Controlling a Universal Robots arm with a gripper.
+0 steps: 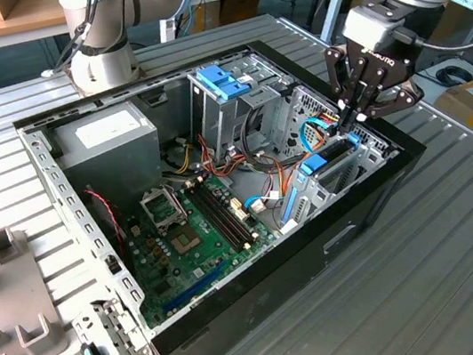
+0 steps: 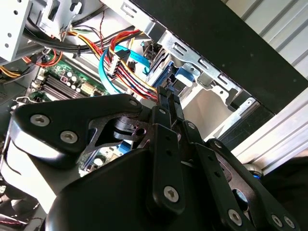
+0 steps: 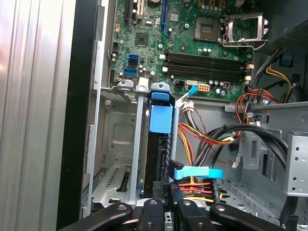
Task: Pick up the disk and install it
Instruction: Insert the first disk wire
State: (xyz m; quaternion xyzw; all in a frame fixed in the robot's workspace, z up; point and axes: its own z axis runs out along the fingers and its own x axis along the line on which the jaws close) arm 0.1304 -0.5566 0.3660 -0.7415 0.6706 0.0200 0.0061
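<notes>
The disk [image 3: 159, 118] stood on edge in the drive bay [image 3: 113, 139] at the open computer case's [image 1: 266, 308] corner. My end effector [image 1: 351, 114] was pinched shut on its rear edge. I judged it could jam if tilted, or snag the cables [image 3: 199, 137] beside.

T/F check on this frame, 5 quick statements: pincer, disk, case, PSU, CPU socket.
1. The pincer is at the drive cage inside the open computer case. True.
2. The disk lies flat on the table outside the case. False: it stands on edge in the cage's slot, blue carrier showing.
3. The grey power supply box sits in the case's far corner in the exterior view. True.
4. The CPU socket has a cooler mounted. False: it is bare.
5. The case's side panel is on. False: it is open, motherboard exposed.
</notes>
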